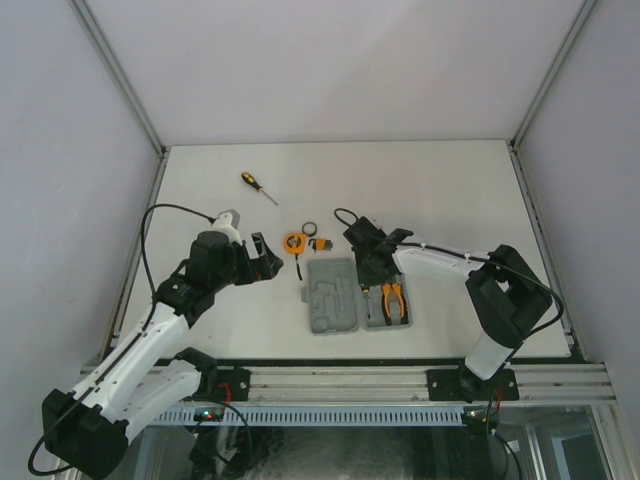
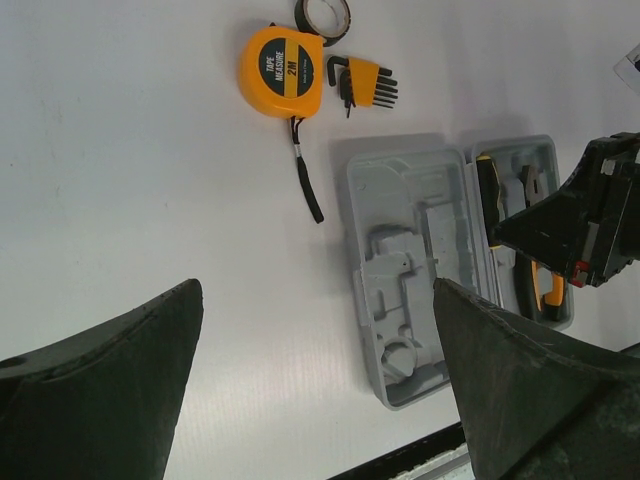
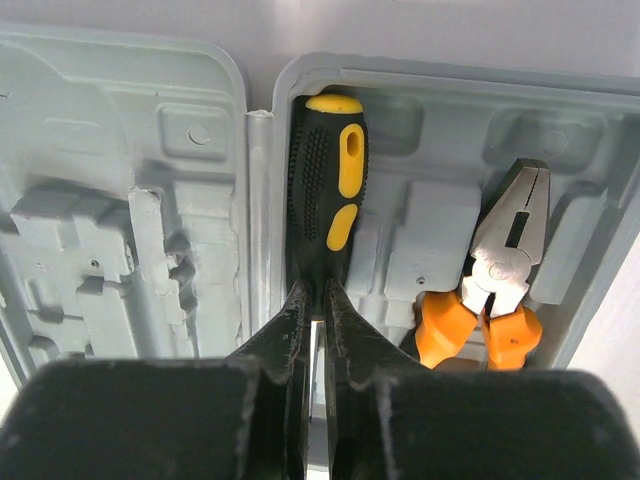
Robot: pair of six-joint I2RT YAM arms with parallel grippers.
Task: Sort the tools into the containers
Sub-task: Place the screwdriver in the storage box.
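The grey case (image 3: 120, 200) lies open at the table's front. In its right half a black-and-yellow screwdriver (image 3: 330, 190) rests beside orange-handled pliers (image 3: 500, 290). My right gripper (image 3: 318, 300) is shut at the neck of that screwdriver's handle, a thin bright strip of shaft between its fingers. A second screwdriver (image 1: 258, 187) lies far back on the left. The orange tape measure (image 2: 282, 72), hex key set (image 2: 366, 82) and black ring (image 2: 322, 15) sit just beyond the case. My left gripper (image 2: 320, 390) hovers wide open left of the case (image 1: 333, 296), holding nothing.
The case's left half (image 2: 410, 270) shows only its moulded recesses. The tape measure's black strap (image 2: 308, 185) trails toward the case. A black rail (image 1: 340, 362) marks the table's near edge. Grey walls enclose the table on three sides.
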